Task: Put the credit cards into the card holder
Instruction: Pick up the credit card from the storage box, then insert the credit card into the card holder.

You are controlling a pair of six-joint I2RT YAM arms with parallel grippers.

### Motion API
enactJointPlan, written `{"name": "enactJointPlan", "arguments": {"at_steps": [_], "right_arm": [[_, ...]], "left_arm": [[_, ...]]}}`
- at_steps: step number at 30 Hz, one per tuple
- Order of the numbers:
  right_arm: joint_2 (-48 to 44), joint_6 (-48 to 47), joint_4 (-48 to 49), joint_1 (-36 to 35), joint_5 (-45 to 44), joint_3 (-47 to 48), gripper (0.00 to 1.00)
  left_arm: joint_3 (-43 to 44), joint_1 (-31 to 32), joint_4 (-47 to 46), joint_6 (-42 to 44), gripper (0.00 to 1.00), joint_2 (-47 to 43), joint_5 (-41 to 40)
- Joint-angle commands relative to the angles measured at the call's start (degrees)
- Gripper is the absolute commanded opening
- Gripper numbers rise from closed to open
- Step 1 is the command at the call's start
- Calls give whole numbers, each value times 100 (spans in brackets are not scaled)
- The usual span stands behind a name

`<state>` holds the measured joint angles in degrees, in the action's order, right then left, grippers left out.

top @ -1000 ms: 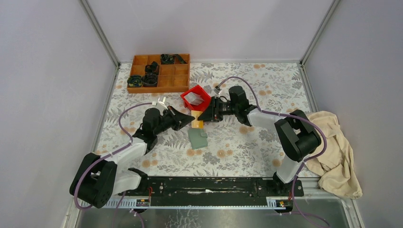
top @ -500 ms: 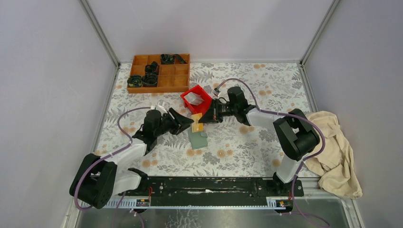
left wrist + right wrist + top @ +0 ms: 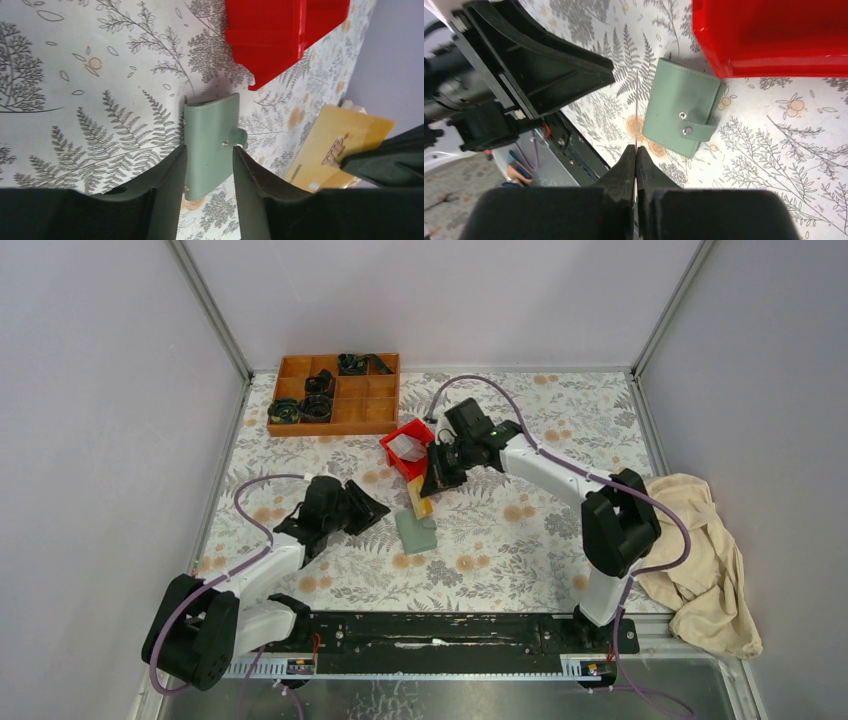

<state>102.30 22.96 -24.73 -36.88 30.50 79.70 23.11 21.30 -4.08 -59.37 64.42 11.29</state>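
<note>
Looking along the right wrist camera, the yellow-tan card (image 3: 636,107) shows only as a thin edge-on line. It is pinched between the closed fingers of the right gripper (image 3: 636,150). The left wrist camera gives what that view lacks: the card's broad printed face, with one end hidden behind a dark finger. From overhead the card hangs tilted, its lower end near the far edge of the card holder (image 3: 416,531). Whether the two touch is hard to judge from that height.

The card holder lies flat on the table (image 3: 520,550), folded shut with its snap strap unfastened, a detail only the wrist cameras make out. The red bin (image 3: 410,448) stands just beyond it, one corner close to the holder's far edge. Patterned tabletop stretches away on the holder's near side and to its right. The wooden tray (image 3: 333,393) sits well apart at the far left, and a cloth (image 3: 700,560) lies past the table's right edge.

The left gripper (image 3: 365,510) sits just left of the holder, fingers parted a modest way and gripping nothing. In its own camera the holder shows through the gap, beyond the tips. In the right wrist view, one of its fingers points close to the card's edge.
</note>
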Motion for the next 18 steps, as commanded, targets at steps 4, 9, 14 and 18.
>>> {"name": "enactJointPlan", "arguments": {"at_steps": [4,9,14,18], "right_arm": [[457,-568,-1432,-523,-673,632,0],[709,-629,-1729,-738,-783,914,0],[912,-641,-1922,-839,-976,1083,0],[1029,-683,-2124,-851,-1197,1175,0]], "left_arm": [[76,142,284,376,38,66,-332],[170,304,302,490,30,276,-325],[211,431,307,530,25,448,-330],[235,562,295,556,24,543,-376]]}}
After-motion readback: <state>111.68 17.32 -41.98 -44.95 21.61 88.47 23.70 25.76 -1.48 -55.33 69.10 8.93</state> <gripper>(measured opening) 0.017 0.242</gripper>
